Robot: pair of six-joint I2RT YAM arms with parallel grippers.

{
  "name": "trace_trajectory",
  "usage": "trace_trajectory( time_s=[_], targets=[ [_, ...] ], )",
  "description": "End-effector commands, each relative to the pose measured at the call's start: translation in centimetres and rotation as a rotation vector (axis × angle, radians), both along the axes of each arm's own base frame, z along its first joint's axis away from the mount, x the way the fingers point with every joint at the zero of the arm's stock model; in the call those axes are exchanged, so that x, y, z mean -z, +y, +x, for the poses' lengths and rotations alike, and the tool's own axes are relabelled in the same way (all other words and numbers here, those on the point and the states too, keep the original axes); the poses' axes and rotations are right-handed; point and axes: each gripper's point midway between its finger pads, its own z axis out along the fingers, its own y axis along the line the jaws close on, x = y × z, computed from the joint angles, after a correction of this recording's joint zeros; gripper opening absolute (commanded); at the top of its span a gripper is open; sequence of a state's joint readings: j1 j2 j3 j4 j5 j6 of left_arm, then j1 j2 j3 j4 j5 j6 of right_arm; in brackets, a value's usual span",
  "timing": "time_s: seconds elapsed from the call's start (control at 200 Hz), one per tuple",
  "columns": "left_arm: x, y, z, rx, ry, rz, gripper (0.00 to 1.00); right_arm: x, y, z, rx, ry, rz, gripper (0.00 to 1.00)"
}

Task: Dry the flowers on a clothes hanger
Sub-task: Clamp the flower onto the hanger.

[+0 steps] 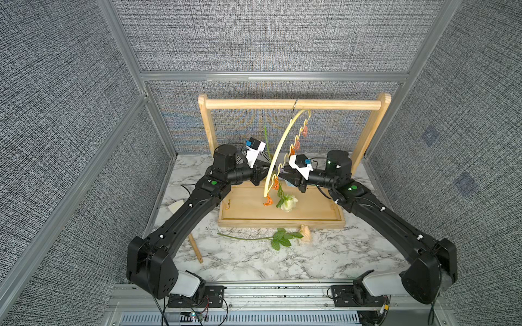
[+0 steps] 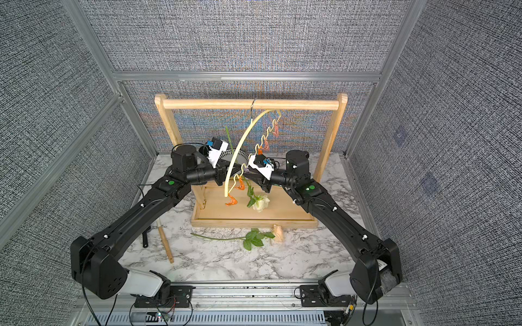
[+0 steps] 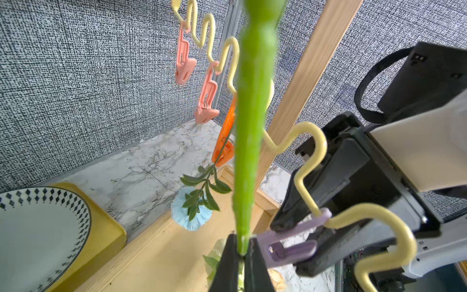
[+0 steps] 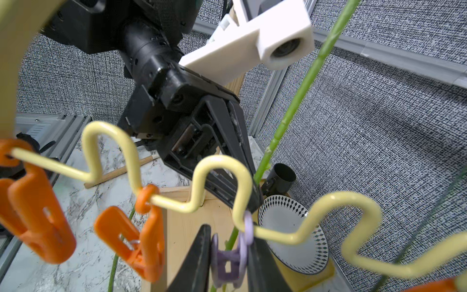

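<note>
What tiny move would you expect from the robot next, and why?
Probably the left end effector nudges its green stem into the lilac clip, which the right end effector pinches on the hanger; stem and clip sit side by side, not clearly joined.

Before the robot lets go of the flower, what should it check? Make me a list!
1. Left gripper pinches the green stem: ok.
2. Right gripper squeezes the purple clip: ok.
3. Stem tip inside that clip's mouth: cannot tell.
4. Hanger hooked over the wooden bar: ok.
5. Blue flower hangs from an orange clip: ok.
6. Peach rose hung up: not ok, it lies on the table.
</note>
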State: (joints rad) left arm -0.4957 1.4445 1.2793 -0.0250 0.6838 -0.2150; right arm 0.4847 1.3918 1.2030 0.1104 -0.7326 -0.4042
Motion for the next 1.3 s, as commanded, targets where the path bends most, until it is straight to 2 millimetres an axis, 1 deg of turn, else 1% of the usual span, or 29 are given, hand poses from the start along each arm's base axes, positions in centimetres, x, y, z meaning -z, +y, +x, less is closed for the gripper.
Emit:
trace_trajectory(
  time_s=[0.0, 0.13, 0.195, 0.445, 0.681, 0.841, 1.296],
  targets=[
    [-1.0, -0.3, -0.1, 0.018, -0.015, -0.048, 0.02, -0.7, 0.4, -0.3, -0.026, -0.005, 0.034, 0.25],
    [-0.6, -0.7, -0.2, 0.046, 0.013, -0.056, 0.02, -0.7, 0.3, -0.2, -0.018, 0.004, 0.051, 0.22],
    [-0.5, -0.9, -0.1, 0.054, 0.029, -0.060, 0.02, -0.6, 0.3, -0.1, -0.011, 0.007, 0.060, 0.22],
    [-1.0, -1.1, -0.5, 0.081, 0.036, -0.080, 0.02, -0.5, 0.0, 0.1, 0.019, 0.008, 0.089, 0.21],
    [-1.3, -1.2, -0.5, 0.083, 0.031, -0.088, 0.02, -0.6, 0.0, -0.1, 0.011, 0.013, 0.088, 0.19],
    [-1.8, -1.1, -0.5, 0.083, 0.021, -0.095, 0.02, -0.4, 0.0, -0.1, 0.013, 0.019, 0.082, 0.19],
    [-2.2, -1.2, -0.3, 0.075, 0.026, -0.117, 0.02, -0.3, 0.0, -0.2, 0.006, 0.025, 0.078, 0.20]
  ],
)
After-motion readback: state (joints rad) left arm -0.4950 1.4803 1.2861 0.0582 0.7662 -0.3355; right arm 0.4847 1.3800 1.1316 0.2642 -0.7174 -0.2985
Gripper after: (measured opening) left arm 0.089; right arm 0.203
